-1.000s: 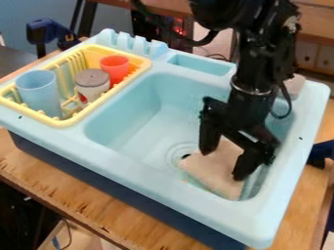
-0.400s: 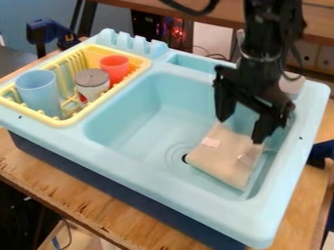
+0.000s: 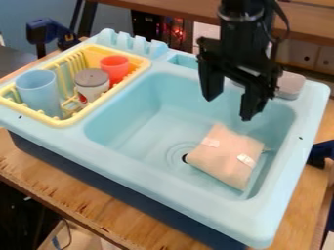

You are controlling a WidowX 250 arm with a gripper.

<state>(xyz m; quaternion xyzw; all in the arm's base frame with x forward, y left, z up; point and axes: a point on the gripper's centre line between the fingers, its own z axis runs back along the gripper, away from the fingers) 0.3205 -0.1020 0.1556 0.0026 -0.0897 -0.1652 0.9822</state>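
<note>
Camera view: your gripper (image 3: 227, 108) is over the sink (image 3: 159, 188), fingers (image 3: 250, 105) wide, empty; tan cloth bundle (image 3: 225, 156) near the basin's front right corner.
Bundle's close to the basin wall: descend off-centre and you'd likely bump plastic or pinch only loose fabric.

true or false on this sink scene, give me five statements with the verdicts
1. The beige bundle lies in the basin. True.
2. The claw is shut on the beige bundle. False: the claw is open and empty, above the basin.
3. The blue cup stands in the yellow rack. True.
4. The red cup is in the basin. False: the red cup is in the yellow rack.
5. The jar stands between the two cups. True.
</note>
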